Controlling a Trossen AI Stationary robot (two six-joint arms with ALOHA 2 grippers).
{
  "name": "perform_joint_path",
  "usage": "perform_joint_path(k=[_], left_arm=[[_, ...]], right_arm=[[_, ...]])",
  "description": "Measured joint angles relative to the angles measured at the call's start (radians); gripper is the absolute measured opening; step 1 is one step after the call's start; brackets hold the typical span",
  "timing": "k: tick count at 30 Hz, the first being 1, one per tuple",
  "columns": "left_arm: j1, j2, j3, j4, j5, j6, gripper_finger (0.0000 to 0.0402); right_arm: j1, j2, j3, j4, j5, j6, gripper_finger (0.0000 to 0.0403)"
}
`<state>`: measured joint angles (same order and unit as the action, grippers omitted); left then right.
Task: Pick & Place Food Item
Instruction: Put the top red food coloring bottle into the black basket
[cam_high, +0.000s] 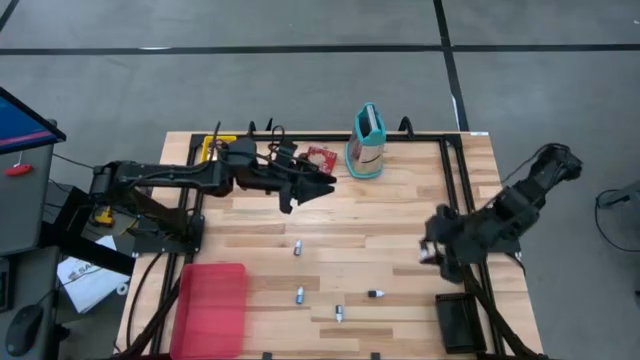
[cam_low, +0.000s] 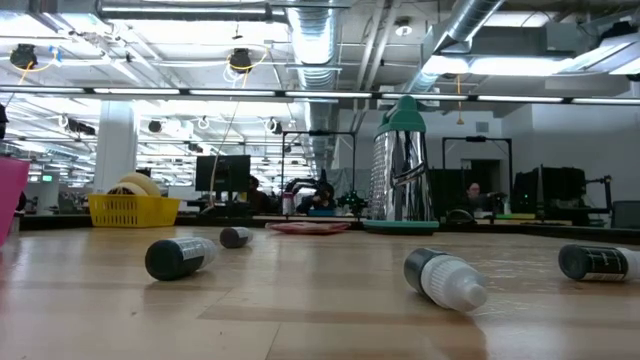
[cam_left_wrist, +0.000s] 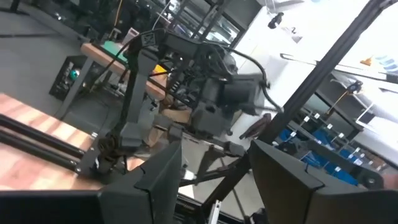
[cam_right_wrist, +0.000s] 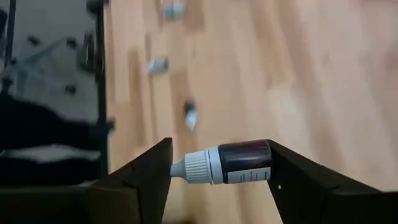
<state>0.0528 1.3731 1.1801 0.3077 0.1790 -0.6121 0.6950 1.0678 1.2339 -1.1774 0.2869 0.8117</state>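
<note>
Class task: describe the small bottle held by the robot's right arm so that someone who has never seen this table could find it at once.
Start at the wooden table and go to its right edge, where the right gripper hangs. Between its dark fingers, raised off the wood, is a small dark dropper bottle with a white ribbed cap. The other small bottles lie loose on the boards; this is the only one gripped.

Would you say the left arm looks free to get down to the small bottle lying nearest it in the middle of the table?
Probably yes: the left tool is open and empty, and bare wood separates it from the bottle.
</note>
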Motion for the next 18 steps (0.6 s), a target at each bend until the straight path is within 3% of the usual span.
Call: perform_joint_path(k=[11, 18], left_arm=[[-0.002, 0.002, 0.000, -0.081, -0.026, 0.076, 0.0186], [-0.002, 0.002, 0.000, -0.084, -0.063, 0.100, 0.0186]], right_arm=[[0.419, 0.169, -0.001, -0.065, -0.043, 0.528, 0.0223], [0.591, 0.360, -0.001, -0.064, -0.027, 0.760, 0.0226]])
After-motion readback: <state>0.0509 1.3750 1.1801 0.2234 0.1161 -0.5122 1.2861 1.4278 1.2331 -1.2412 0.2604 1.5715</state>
